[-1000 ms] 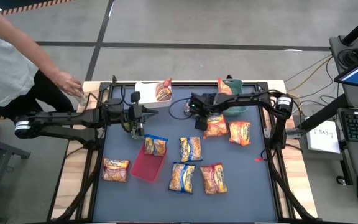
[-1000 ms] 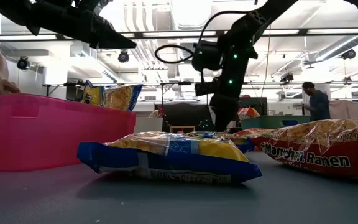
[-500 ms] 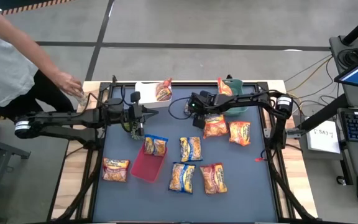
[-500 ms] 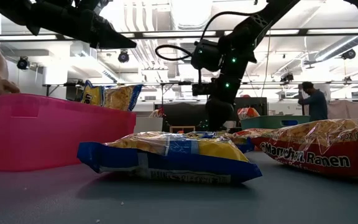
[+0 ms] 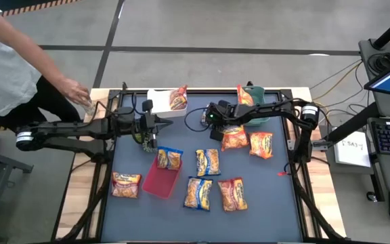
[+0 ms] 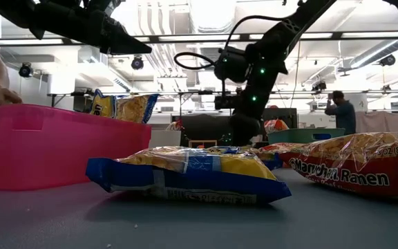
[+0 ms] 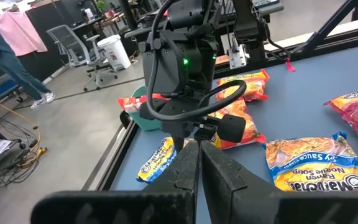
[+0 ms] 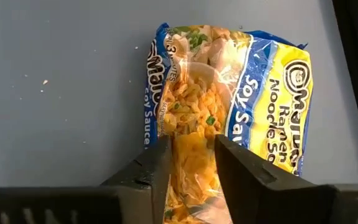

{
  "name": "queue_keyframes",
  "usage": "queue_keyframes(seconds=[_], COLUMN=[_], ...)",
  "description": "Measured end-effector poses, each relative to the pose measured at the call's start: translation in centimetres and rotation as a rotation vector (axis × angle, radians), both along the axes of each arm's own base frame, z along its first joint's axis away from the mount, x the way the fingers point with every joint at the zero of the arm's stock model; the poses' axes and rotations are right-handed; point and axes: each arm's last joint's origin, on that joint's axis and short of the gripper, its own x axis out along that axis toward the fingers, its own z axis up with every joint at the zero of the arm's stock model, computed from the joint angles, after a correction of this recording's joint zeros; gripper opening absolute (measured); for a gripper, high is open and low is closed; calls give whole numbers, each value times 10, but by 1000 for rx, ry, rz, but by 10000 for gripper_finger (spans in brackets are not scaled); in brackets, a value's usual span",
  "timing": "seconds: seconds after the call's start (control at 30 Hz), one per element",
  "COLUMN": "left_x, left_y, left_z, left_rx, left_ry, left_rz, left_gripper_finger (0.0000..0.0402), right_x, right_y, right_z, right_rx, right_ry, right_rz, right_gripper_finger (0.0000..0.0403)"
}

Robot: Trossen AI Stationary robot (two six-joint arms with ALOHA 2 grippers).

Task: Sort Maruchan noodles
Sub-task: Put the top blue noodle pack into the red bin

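A blue-trimmed soy sauce noodle packet [image 8: 229, 81] lies flat on the table under my right gripper [image 8: 191, 140], which is closing on its near end. The left wrist view shows the same packet [image 7: 156, 163] below that gripper [image 7: 187, 134]. In the high view the gripper [image 5: 215, 134] hides it. Several more noodle packets lie around, among them an orange one [image 5: 234, 137] beside the gripper and a blue one [image 5: 208, 163]. Another blue packet [image 5: 170, 158] rests on the red tray [image 5: 158, 184]. My left gripper [image 5: 156, 130] hangs shut above the table's left part, touching nothing. My right gripper is closing on the soy sauce packet's middle strip at the end nearest the fingers [image 8: 191, 158] between its two fingers. The fingers slant steeply down from above and lie along the packet. The rest of the packet stays flat on the table beyond the fingertips.
A white bin [image 5: 160, 102] and a teal bin [image 5: 261, 115] stand at the far edge, each with a packet standing in it. More packets lie toward the near edge [image 5: 198, 193] [image 5: 232, 194] [image 5: 126, 184]. A person stands off the far left corner, one hand [image 5: 76, 90] at the table's edge.
My right gripper has tipped more steeply downward and sunk a little toward the table. The left arm and the other packets have kept still.
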Motion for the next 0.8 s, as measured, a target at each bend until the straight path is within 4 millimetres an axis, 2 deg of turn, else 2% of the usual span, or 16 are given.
queue_keyframes(seconds=[0.27,0.53,0.8], left_x=[0,0,1], left_y=[0,0,0], left_z=[1,2,3], left_rx=[2,-14,-91], left_ry=[-13,-29,-55], left_rz=[0,3,18], left_gripper_finger=[0,0,0], right_x=[-1,3,14], right_y=[1,5,39], right_z=[-2,-2,-2], right_rx=[4,41,78], right_ry=[-14,-53,-67], right_rz=[13,56,182], right_gripper_finger=[16,9,8])
